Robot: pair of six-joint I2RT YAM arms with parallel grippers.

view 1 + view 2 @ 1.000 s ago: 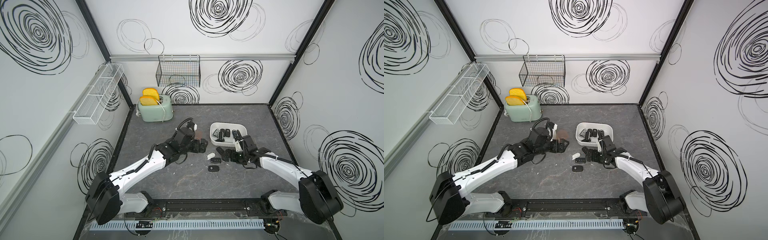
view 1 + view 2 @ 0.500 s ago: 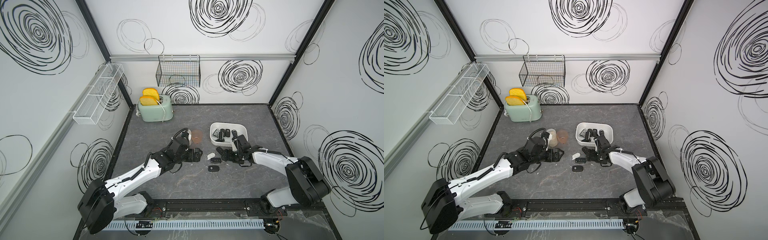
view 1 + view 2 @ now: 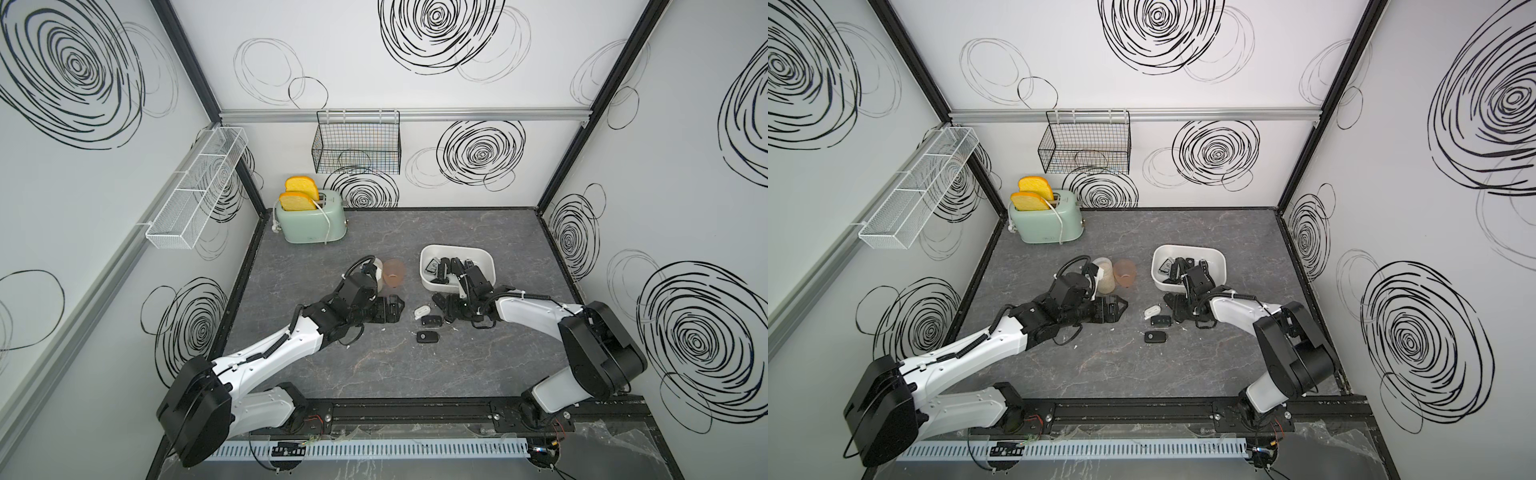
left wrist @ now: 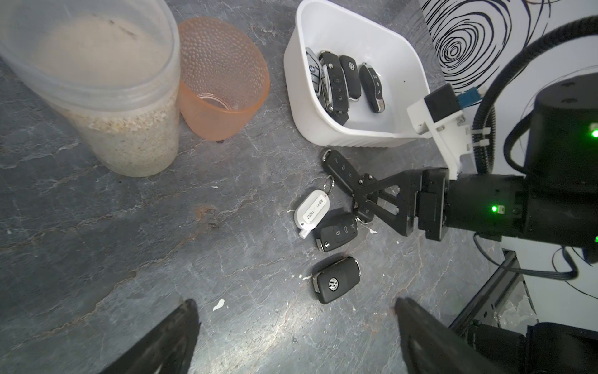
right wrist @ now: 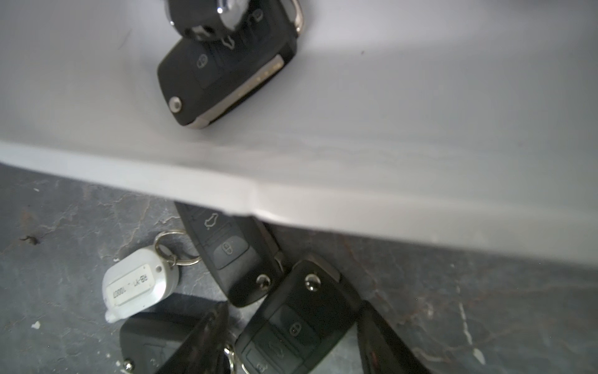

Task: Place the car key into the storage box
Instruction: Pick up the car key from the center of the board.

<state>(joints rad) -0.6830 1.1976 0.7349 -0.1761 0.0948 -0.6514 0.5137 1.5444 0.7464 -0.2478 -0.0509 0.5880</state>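
Car key (image 5: 301, 327) on tabletop (image 4: 161, 226), flanked by right gripper (image 5: 293, 306) jaws, half-closed; I cannot tell if it's clamped. Storage box (image 4: 339, 134) just ahead, holding several fobs (image 4: 339, 77). Lift and drop remain. Left gripper (image 4: 296, 306) wide open, empty.

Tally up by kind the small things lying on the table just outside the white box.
Black car keys: 4 (one between the jaws of the right gripper)
White key tag: 1
Total: 5
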